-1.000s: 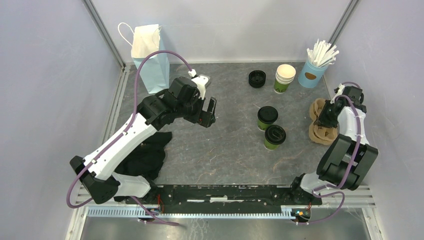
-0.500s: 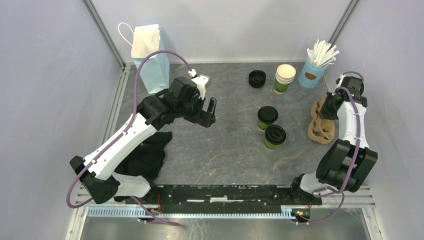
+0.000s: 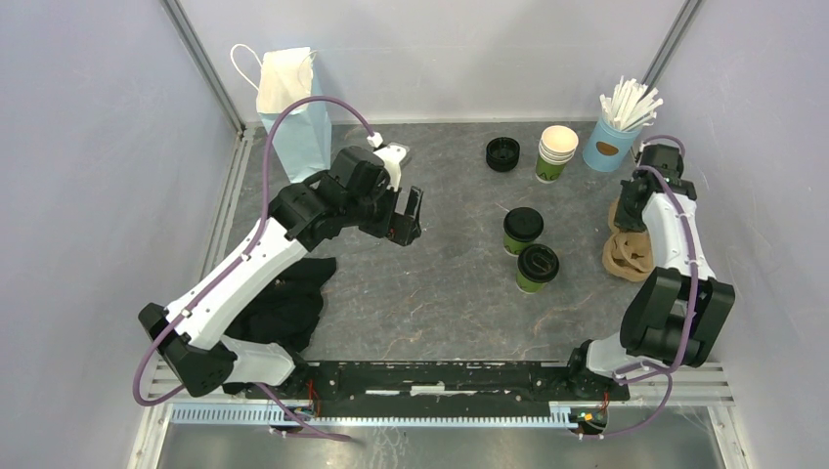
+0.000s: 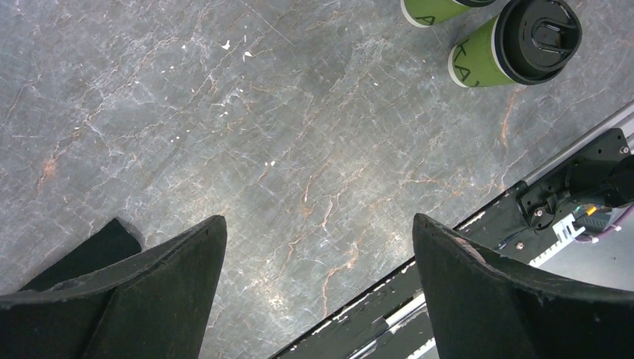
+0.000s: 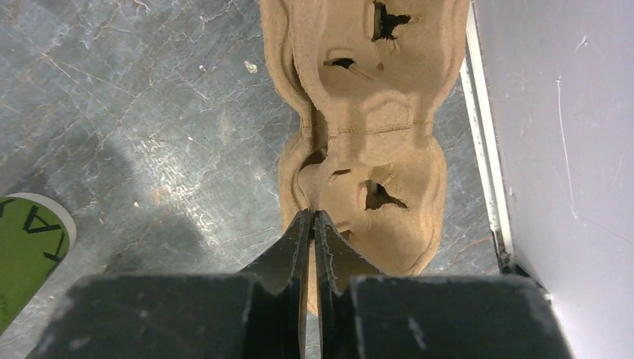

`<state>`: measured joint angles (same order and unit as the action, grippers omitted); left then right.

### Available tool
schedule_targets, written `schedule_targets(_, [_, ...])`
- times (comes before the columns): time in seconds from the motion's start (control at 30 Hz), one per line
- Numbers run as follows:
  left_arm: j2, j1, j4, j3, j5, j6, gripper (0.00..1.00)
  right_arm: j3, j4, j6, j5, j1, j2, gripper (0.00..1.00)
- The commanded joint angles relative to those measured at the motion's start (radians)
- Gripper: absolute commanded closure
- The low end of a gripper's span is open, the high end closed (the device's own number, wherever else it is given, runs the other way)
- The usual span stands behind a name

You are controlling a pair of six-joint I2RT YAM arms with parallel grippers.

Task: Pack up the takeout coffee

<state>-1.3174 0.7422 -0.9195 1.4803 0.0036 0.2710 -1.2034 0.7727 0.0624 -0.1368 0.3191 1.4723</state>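
Brown pulp carrier (image 5: pixel 366 97) pinched by right end effector (image 5: pixel 314 218), arm stretched far; left end effector (image 4: pixel 318 224) spread wide, hovering.

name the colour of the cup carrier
The cup carrier: tan brown, clearest in right wrist view.

Black letters are running along the green side of one takeout coffee cup (image 4: pixel 475 60) in the left wrist view, reading roughly "KA" and cut off at the edge. Similar partial letters are showing on a green cup (image 5: pixel 24 258) in the right wrist view.
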Motion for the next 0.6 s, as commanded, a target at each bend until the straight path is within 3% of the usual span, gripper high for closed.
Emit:
schedule_targets(0.0, [-0.001, -0.009, 0.007, 0.048, 0.017, -0.024, 0.01, 0.021, -0.037, -0.016, -0.128, -0.029, 0.01, 0.91])
schedule_targets(0.57, [-0.011, -0.032, -0.004, 0.058, 0.007, -0.025, 0.01, 0.056, -0.045, -0.008, -0.326, -0.098, 0.073, 0.81])
